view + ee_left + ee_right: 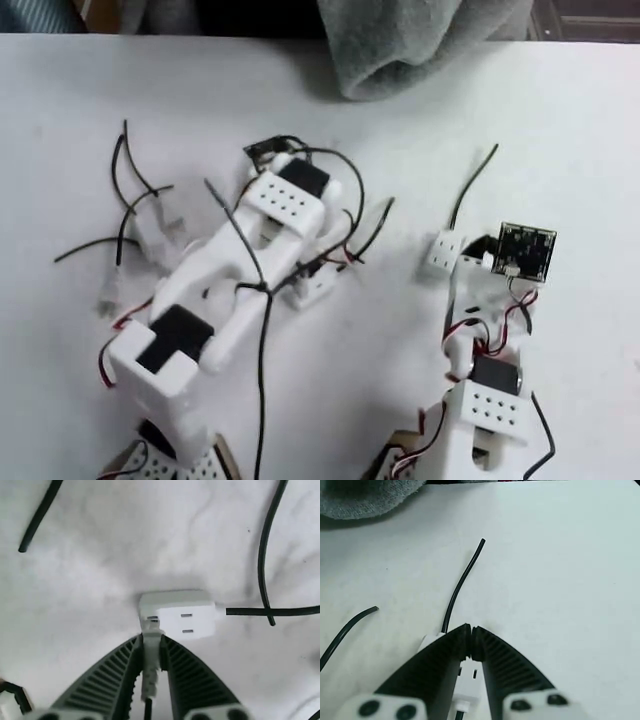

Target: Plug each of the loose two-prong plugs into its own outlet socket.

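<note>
White on white, so steer by the slots [186,615]: keep the plug [149,667], pinched in the left gripper [150,641] and touching the outlet block [180,602], square, then press straight, with right gripper [471,631] jaws closed over a second block [469,677], well apart.

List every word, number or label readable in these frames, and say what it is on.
No text can be read.
Outlet socket: blank, two slots only.
Plug in the left tool: blank.
Circuit board: marks too small to read.
</note>
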